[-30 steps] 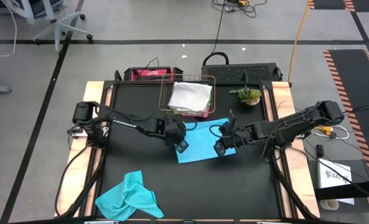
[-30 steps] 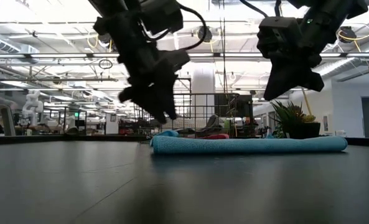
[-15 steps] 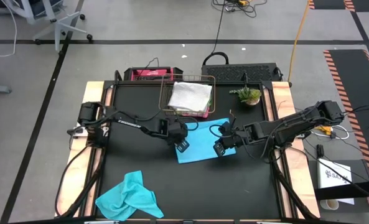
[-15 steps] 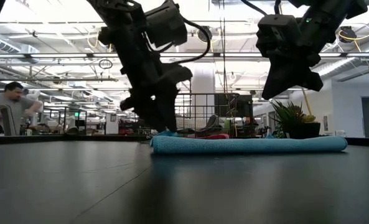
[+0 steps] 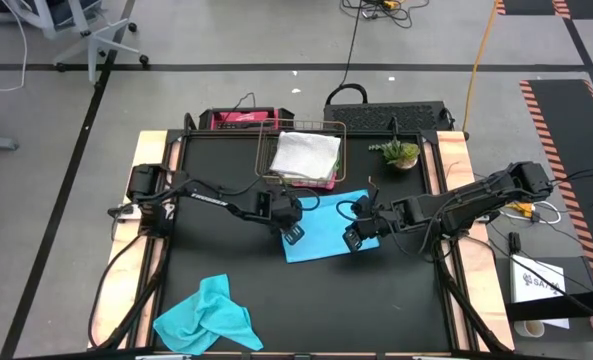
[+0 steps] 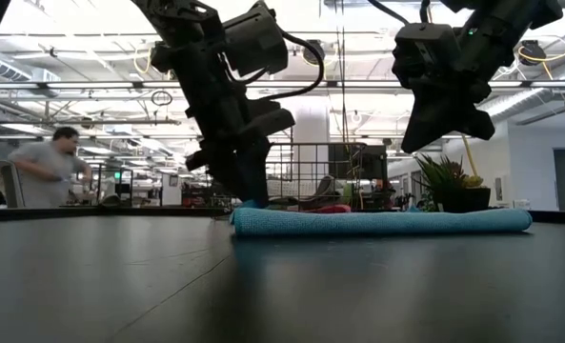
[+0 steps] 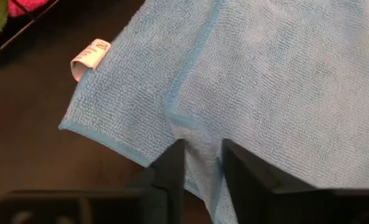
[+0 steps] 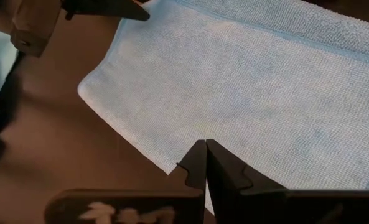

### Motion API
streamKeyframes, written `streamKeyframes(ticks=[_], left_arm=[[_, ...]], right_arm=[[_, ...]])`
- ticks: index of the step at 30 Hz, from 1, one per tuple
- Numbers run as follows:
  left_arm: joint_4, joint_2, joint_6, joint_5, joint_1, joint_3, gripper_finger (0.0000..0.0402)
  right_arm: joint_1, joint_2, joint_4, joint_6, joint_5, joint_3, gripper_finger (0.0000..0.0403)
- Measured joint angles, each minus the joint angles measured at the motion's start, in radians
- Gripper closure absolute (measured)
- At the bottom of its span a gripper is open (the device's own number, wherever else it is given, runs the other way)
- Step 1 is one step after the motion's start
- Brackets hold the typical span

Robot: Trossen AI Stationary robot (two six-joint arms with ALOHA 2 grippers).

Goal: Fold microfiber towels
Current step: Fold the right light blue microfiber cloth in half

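A folded turquoise towel (image 5: 325, 225) lies flat on the black table (image 5: 216, 265), just in front of the copper wire basket (image 5: 301, 155). The left end effector (image 7: 201, 167) is down at the towel's left edge, its fingers (image 7: 173, 168) narrowly parted with a fold of blue cloth between them, not yet pinched (a white tag shows at the nearby corner). The right end effector (image 8: 206, 163) hangs above the towel's right front edge, fingers pressed together and empty. In the basket sits a light grey towel (image 5: 304, 154) atop pink. A second, crumpled turquoise towel (image 5: 208, 317) lies well apart from the basket, near the table's front left.
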Motion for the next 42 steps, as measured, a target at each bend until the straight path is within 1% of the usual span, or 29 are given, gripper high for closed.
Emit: streamKeyframes(ticks=[4,5,12,17,19,21,23,26,29,32,35,38,42], left_arm=[[0.002,0.0,0.056,-0.001,-0.001,0.0,0.0381],[0.004,0.0,0.063,-0.001,-0.001,0.0,0.039],[0.065,0.0,0.09,-0.015,0.006,0.007,0.0397],[0.049,-0.002,0.152,-0.098,0.011,0.045,0.0398],[0.026,-0.002,0.16,-0.113,0.018,0.052,0.0397],[0.015,-0.002,0.16,-0.113,0.027,0.054,0.0393],[0.005,-0.002,0.16,-0.108,0.034,0.055,0.0392],[-0.004,-0.002,0.16,-0.095,0.04,0.055,0.0398],[-0.005,-0.002,0.16,-0.09,0.04,0.055,0.0394],[-0.006,-0.002,0.159,-0.09,0.04,0.055,0.0394],[-0.013,-0.002,0.16,-0.09,0.04,0.055,0.0398],[-0.013,-0.002,0.159,-0.09,0.04,0.055,0.0391],[-0.013,-0.002,0.158,-0.089,0.04,0.055,0.0396]], right_arm=[[0.0,0.0,0.0,-0.001,0.0,0.0,0.0403],[0.0,0.0,0.0,-0.001,0.0,0.0,0.0403],[0.0,0.0,0.0,0.001,0.0,0.0,0.0403],[0.0,0.0,0.0,0.001,0.001,0.0,0.0403],[0.0,0.0,-0.012,-0.002,0.037,0.0,0.0403],[0.0,0.0,-0.053,-0.013,0.1,0.0,0.0403],[-0.011,0.0,-0.103,-0.024,0.129,0.0,0.0403],[-0.047,0.0,-0.215,-0.025,0.125,0.0,0.0403],[-0.099,0.0,-0.342,-0.027,0.125,0.0,0.0403],[-0.15,0.0,-0.415,-0.052,0.125,0.0,0.0403],[-0.197,0.0,-0.43,-0.052,0.122,0.0,0.0403],[-0.24,0.0,-0.401,-0.067,0.109,0.0,0.0403],[-0.292,0.001,-0.3,-0.163,-0.019,0.0,0.0391]])
